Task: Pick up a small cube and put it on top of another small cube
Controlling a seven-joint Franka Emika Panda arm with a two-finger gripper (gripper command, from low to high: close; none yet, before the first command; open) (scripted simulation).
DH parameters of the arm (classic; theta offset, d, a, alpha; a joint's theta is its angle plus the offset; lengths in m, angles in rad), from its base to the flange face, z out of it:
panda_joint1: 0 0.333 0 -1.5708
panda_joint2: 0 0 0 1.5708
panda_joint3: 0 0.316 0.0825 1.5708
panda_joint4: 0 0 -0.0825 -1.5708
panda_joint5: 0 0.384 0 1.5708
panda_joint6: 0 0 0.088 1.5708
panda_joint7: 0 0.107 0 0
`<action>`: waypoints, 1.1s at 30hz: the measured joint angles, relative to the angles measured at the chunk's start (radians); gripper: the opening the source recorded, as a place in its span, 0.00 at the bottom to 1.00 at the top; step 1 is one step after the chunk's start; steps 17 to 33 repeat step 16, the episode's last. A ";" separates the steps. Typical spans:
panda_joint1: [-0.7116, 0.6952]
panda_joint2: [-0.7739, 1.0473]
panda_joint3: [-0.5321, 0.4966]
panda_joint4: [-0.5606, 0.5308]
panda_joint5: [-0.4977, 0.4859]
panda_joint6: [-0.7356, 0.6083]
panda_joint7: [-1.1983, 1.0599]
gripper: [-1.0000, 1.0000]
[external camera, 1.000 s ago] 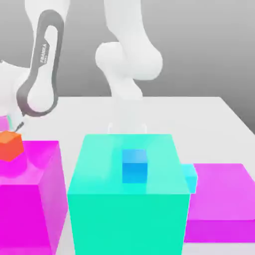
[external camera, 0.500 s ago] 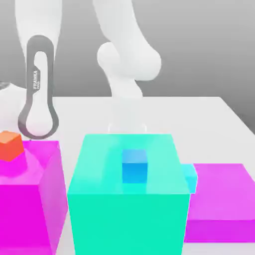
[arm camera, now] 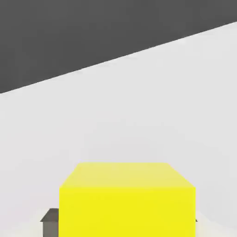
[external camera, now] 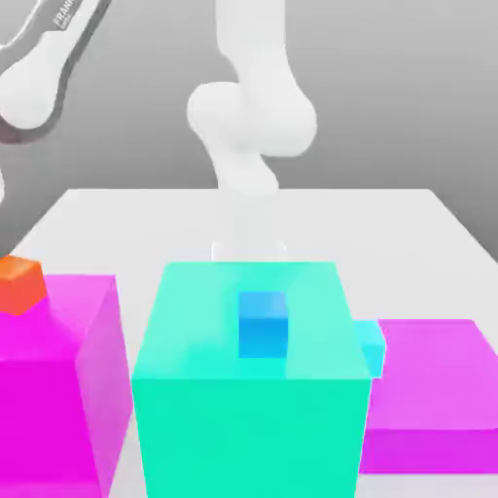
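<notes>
Arm point(external camera: 39, 68) has lifted clear, exterior view's left; gripper point(arm camera: 121, 224) clamps yellow cube point(arm camera: 127, 199) over open table point(arm camera: 139, 115), small cube point(external camera: 19, 282) sits at magenta block's point(external camera: 68, 331) far-left corner

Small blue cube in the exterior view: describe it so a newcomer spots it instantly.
Find the big teal block in the middle of the white table. The small blue cube sits on its top face, near the centre. Its saturated blue sets it apart from the small pale cyan cube beside the block and the small orange-red cube on the magenta block.
</notes>
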 joint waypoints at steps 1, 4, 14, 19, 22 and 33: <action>0.014 -0.019 0.013 0.022 0.001 -0.044 0.042 0.00; 0.046 -0.074 0.056 0.089 0.011 -0.174 0.164 0.00; 0.101 -0.079 0.145 0.029 0.051 -0.159 0.389 1.00; 0.101 -0.079 0.145 0.029 0.051 -0.159 0.389 1.00; 0.101 -0.079 0.145 0.029 0.051 -0.159 0.389 1.00; 0.101 -0.079 0.145 0.029 0.051 -0.159 0.389 1.00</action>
